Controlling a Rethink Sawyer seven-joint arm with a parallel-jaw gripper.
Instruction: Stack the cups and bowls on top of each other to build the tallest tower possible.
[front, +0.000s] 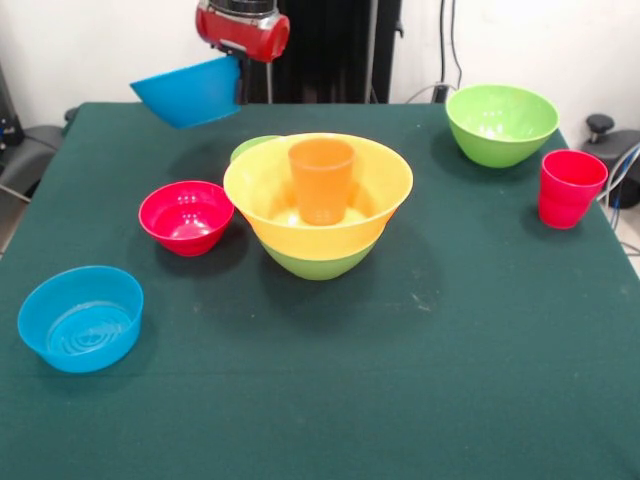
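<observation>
Above the tabletop's (420, 400) far-left part, the pincer (238, 62) was clamped on the rim of the big blue bowl (188, 92), which hung tilted & well clear of the tower (318, 205) (orange cup in wide yellow bowl on a green one). Bowl looked light, stiff, glossy, so prob slippery; rim pinch seemed the only hold, w/ risk of swinging.

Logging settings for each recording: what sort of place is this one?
Probably a robot lab or test bench, not a home. A red robot arm holds a blue bowl over a table covered in dark green cloth, with cables trailing down the bare white wall behind.
</observation>
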